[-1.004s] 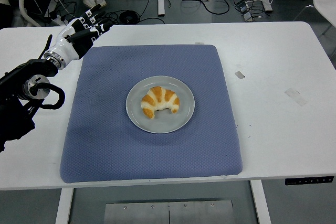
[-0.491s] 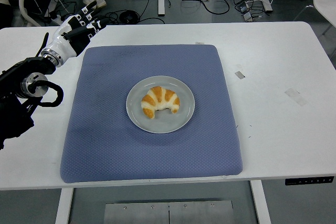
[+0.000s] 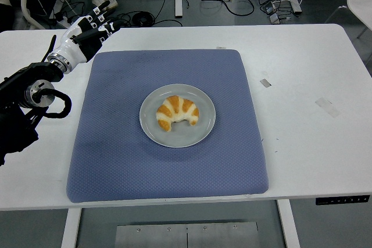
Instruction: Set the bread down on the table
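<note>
Barely anything has shifted since a moment ago, just the left hand [image 3: 81, 38] nudging slightly back toward the mat from where it was half a second before, after drifting up and left before that. It hovers over the far left corner of the blue mat [image 3: 110, 143], fingers [image 3: 104, 17] stretched out fairly straight and loosely spread, holding nothing at all. Its black arm comes in from the left edge over the white table [image 3: 308, 85]. Bread-wise, the croissant-shaped bread [image 3: 177, 114] sits right in the middle of the grey plate [image 3: 204, 129], same spot as earlier, and the plate is roughly centred on the mat. So the bread is on the plate, not on the bare table, and well apart from the hand. No right arm anywhere in view.
</note>
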`<state>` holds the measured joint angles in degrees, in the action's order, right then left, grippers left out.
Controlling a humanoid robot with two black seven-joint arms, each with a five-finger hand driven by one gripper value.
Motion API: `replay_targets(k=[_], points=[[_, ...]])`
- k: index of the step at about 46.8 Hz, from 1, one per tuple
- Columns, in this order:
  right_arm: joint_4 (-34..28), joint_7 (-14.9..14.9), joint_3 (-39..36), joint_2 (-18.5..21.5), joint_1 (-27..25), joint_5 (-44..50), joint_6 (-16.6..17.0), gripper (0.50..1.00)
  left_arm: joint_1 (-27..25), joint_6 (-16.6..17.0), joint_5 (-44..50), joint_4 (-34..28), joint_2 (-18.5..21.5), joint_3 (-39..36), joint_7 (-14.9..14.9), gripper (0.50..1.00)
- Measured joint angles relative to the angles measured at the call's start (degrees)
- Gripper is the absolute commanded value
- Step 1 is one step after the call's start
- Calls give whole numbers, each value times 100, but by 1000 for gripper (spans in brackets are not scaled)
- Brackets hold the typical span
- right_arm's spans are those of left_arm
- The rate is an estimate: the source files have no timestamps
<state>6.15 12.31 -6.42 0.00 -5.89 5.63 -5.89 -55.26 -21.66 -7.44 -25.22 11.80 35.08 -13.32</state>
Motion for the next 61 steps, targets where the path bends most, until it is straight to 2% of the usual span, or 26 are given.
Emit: replay_targets(k=[21, 30, 37, 42, 48, 56, 61], points=[[0, -1, 0, 0, 0, 1, 0, 1000, -162, 43, 76, -1, 22, 78, 27, 983], [0, 0, 0, 0, 0, 1, 0, 1000, -158, -37, -74, -123, 29, -39, -13, 980], [0, 0, 0, 0, 0, 1, 0, 1000, -163, -18, -187, -135, 268, -40, -16, 980], [0, 0, 0, 0, 0, 1, 0, 1000, -182, 20, -159, -139, 266, -48, -16, 981], [0, -1, 0, 0, 0, 3, 0, 1000, -160, -92, -149, -296, 298, -2, -16, 978], [0, -1, 0, 0, 0, 3, 0, 1000, -159, 220, -240, -405, 277, -96, -19, 978], [1, -1, 0, 0, 0, 1, 0, 1000, -150, 293, -308, -686, 366, -224, -22, 978]])
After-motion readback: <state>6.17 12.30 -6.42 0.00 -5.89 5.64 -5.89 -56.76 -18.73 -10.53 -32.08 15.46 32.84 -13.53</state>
